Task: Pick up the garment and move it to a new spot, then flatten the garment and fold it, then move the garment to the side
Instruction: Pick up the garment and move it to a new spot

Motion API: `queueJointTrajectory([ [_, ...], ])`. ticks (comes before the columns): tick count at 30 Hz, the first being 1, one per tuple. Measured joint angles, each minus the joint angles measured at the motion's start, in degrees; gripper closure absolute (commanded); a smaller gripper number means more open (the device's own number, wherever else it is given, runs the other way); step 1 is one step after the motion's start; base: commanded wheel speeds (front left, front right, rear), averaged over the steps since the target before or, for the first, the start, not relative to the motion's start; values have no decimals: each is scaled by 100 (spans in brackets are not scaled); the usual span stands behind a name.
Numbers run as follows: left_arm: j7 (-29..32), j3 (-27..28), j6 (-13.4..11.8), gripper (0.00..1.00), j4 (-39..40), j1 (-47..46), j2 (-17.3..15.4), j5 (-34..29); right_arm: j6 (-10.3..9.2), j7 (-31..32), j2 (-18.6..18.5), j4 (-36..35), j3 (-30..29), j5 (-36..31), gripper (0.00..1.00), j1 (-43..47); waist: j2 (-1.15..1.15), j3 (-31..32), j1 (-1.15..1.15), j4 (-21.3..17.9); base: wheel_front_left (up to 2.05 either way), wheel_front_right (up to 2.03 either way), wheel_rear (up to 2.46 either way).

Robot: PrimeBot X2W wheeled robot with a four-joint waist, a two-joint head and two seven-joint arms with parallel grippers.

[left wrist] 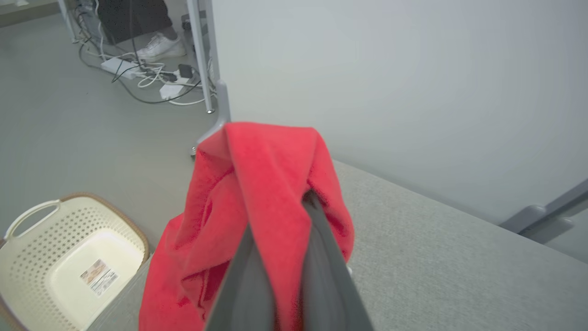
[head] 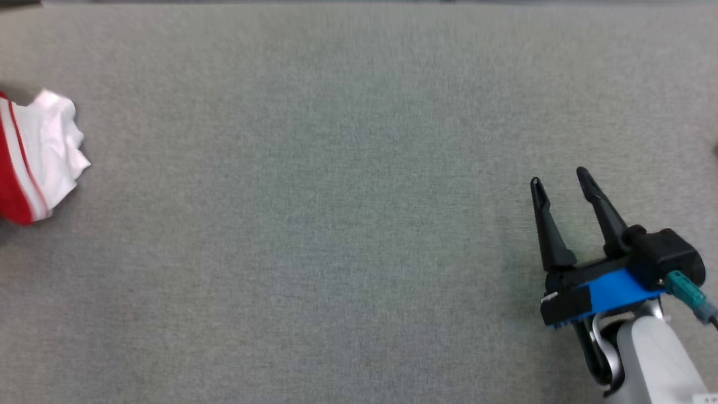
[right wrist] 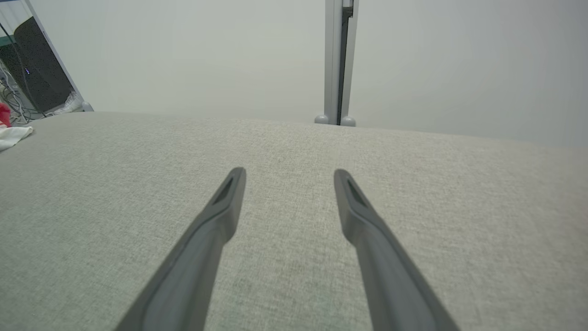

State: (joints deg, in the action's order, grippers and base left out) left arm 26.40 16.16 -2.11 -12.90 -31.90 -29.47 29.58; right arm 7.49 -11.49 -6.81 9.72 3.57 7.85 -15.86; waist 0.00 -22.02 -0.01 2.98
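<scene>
The garment (head: 39, 154) is red and white and hangs from my left gripper at the far left edge of the grey cloth-covered table (head: 359, 224), partly cut off by the edge of the head view. In the left wrist view its red cloth (left wrist: 257, 184) drapes over and between the fingers of my left gripper (left wrist: 280, 216), which is shut on it near the table's left end; the fingertips are hidden in the folds. A small piece of the garment (right wrist: 14, 135) shows far left in the right wrist view. My right gripper (head: 558, 177) hovers open over the table at the lower right, nothing between its fingers (right wrist: 225, 202).
A cream perforated basket (left wrist: 69, 257) stands on the floor beside the table's left end. Cables and a power strip (left wrist: 147, 76) lie by a metal post (left wrist: 206, 69), near a person's shoe (left wrist: 161, 46). A pale wall panel with an upright post (right wrist: 337, 59) runs behind the table.
</scene>
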Motion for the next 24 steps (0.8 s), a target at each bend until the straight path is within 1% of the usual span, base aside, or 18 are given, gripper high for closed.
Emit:
queueJointTrajectory([
  [4, 187, -421, 372, 100, 506, -434, -156, -16, -1, -12, 70, 148, 0, 56, 0, 227, 0, 525, -1, -21, 0, 0, 0],
  [5, 241, -542, 433, 100, 646, -560, -164, -19, -1, -3, 85, 178, 22, 58, 0, 263, 0, 632, -1, -54, 0, 0, 0],
  [6, 241, -542, 433, 100, 646, -560, -164, -19, -1, -3, 85, 178, 22, 58, 0, 263, 0, 632, -1, -54, 0, 0, 0],
  [8, 352, -804, 521, 100, 943, -806, -89, -22, -1, 12, 114, 219, 101, 96, 0, 321, 0, 836, -1, -137, 0, 0, 0],
  [11, 475, -1182, 623, 100, 1341, -1104, 141, 86, 0, 36, 176, 231, 244, 137, 0, 337, 0, 1083, -1, -299, 0, 0, 0],
  [12, 549, -1456, 711, 100, 1562, -1246, 288, 198, 0, 64, 190, 232, 337, 164, 0, 361, 0, 1199, -1, -436, 0, 0, 0],
  [13, 549, -1456, 711, 100, 1562, -1246, 288, 198, 0, 64, 190, 232, 337, 164, 0, 361, 0, 1199, -1, -436, 0, 0, 0],
  [18, 679, -2161, 811, 100, 1929, -1356, 777, 414, -1, 91, 187, 208, 382, 194, 0, 444, 0, 1323, 0, -806, 0, 0, 0],
  [21, 649, -2592, 842, 100, 1998, -1310, 1076, 470, -1, 113, 196, 183, 378, 232, 0, 449, 0, 1296, 1, -1012, 0, 0, 0],
  [24, 370, -2989, 867, 100, 1885, -1072, 1402, 422, -1, 113, 203, 181, 387, 242, 0, 448, 0, 1219, 1, -1185, 0, 0, 0],
])
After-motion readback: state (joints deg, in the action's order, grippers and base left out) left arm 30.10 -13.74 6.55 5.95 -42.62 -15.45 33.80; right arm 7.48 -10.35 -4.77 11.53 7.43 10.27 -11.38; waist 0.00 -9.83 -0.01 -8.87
